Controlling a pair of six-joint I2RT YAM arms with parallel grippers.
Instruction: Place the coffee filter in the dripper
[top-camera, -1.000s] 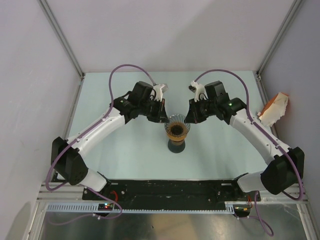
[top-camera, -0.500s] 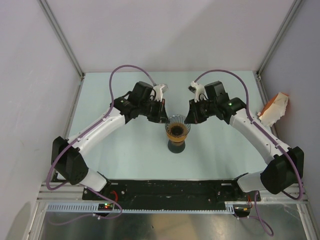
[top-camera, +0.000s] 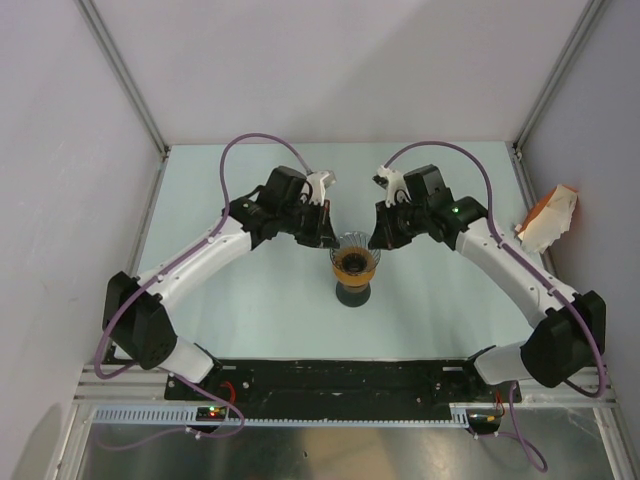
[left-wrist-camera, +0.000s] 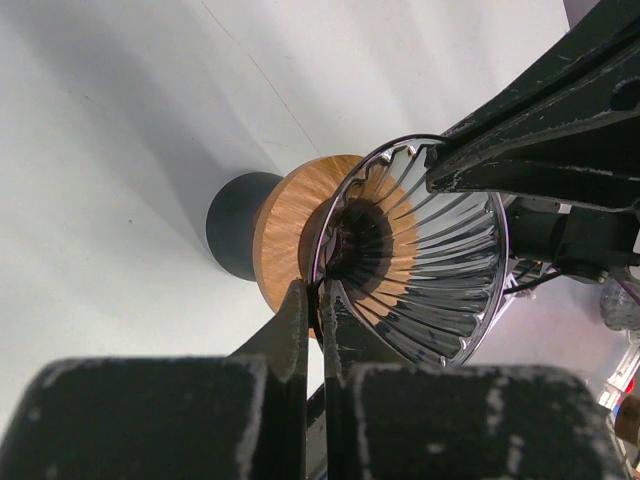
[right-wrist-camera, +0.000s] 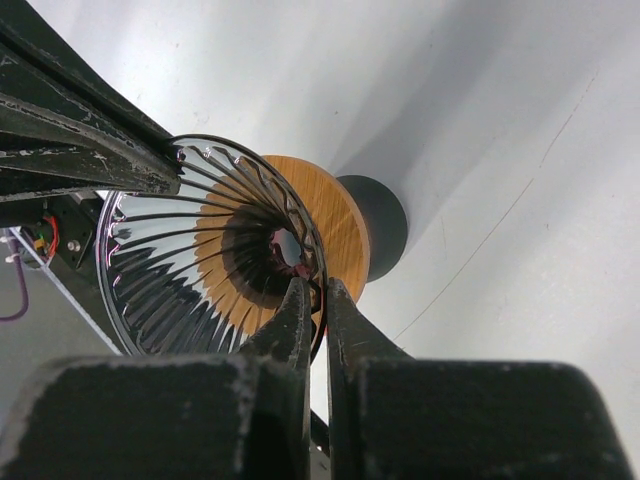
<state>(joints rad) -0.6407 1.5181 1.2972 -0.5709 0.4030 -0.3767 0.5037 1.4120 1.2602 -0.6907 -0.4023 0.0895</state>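
Note:
The dripper (top-camera: 354, 256), a clear ribbed cone, sits on an orange ring over a dark cup (top-camera: 352, 292) at the table's middle. Nothing lies inside it. My left gripper (top-camera: 326, 238) is shut on its left rim. In the left wrist view the fingertips (left-wrist-camera: 318, 296) pinch the rim of the dripper (left-wrist-camera: 440, 250). My right gripper (top-camera: 379, 240) is shut on the right rim. In the right wrist view it (right-wrist-camera: 316, 292) pinches the rim of the dripper (right-wrist-camera: 170, 260). No loose coffee filter shows in any view.
A white and orange packet (top-camera: 548, 220) lies at the table's right edge, by the frame post. The orange ring (left-wrist-camera: 290, 220) and the dark cup (left-wrist-camera: 235, 225) are under the dripper. White walls close the back and sides.
The right wrist has shifted slightly down. Both grippers stay shut on the dripper's rim.

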